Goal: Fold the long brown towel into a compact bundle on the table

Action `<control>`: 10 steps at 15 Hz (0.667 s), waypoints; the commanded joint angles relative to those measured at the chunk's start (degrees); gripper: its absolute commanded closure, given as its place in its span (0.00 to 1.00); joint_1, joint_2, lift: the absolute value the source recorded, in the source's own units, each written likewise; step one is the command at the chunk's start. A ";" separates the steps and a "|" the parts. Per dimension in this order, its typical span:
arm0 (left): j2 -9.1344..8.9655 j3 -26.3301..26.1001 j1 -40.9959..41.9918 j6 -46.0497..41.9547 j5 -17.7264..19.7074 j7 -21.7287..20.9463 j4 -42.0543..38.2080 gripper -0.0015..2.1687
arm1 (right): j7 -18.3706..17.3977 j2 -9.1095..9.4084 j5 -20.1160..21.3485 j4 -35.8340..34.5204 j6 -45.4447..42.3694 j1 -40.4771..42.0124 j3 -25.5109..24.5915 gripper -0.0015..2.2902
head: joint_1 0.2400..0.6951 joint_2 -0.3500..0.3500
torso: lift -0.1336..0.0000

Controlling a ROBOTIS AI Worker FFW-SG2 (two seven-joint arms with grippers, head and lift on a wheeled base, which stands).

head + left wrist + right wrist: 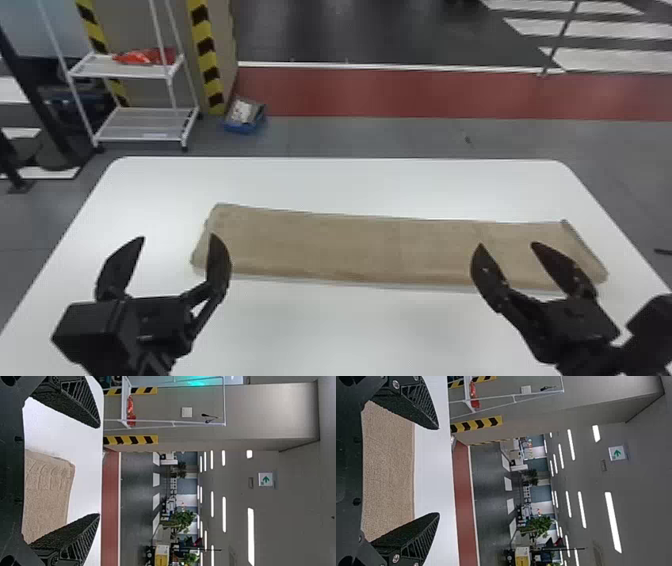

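Observation:
The brown towel [350, 245] lies flat as a long strip across the white table, its left end slightly uneven and its right end slanted. My left gripper [175, 240] is open near the towel's left end, one finger over the bare table and the other overlapping the towel. My right gripper [507, 245] stands open over the right part of the towel. In the left wrist view, my left gripper [99, 471] has the towel's end [49, 490] beyond its spread fingers. In the right wrist view, the towel [389, 471] spans the gap of my right gripper [439, 471].
The white table [340, 182] has rounded far corners. Beyond it on the floor stand a white wheeled rack [145, 125] at the left and a small blue box [244, 117]. A striped pillar [206, 55] rises behind.

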 commanded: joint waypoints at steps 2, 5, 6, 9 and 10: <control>0.00 -0.01 -0.15 0.29 -0.25 0.00 0.00 0.04 | -0.05 0.05 0.92 0.00 0.41 -0.26 0.43 0.05 | 1.00 0.43 | 0.18; 0.00 -0.01 -0.50 0.29 -0.17 0.00 0.62 0.04 | -0.05 0.05 1.45 0.09 0.58 -0.52 0.61 0.05 | 1.00 0.44 | 0.18; 0.00 -0.01 -0.59 0.29 -0.25 0.00 0.97 0.04 | -0.05 0.05 1.53 0.09 0.58 -0.61 0.69 0.05 | 1.00 0.44 | 0.18; 0.00 -0.10 -0.50 0.11 -0.34 0.09 0.97 0.04 | -0.05 0.05 1.89 0.18 2.34 -0.96 0.78 0.05 | 1.00 0.44 | 0.18; 0.00 -0.10 -0.50 0.29 -0.43 0.00 0.88 0.04 | -0.14 0.05 1.89 0.26 2.34 -0.96 0.78 0.05 | 1.00 0.44 | 0.18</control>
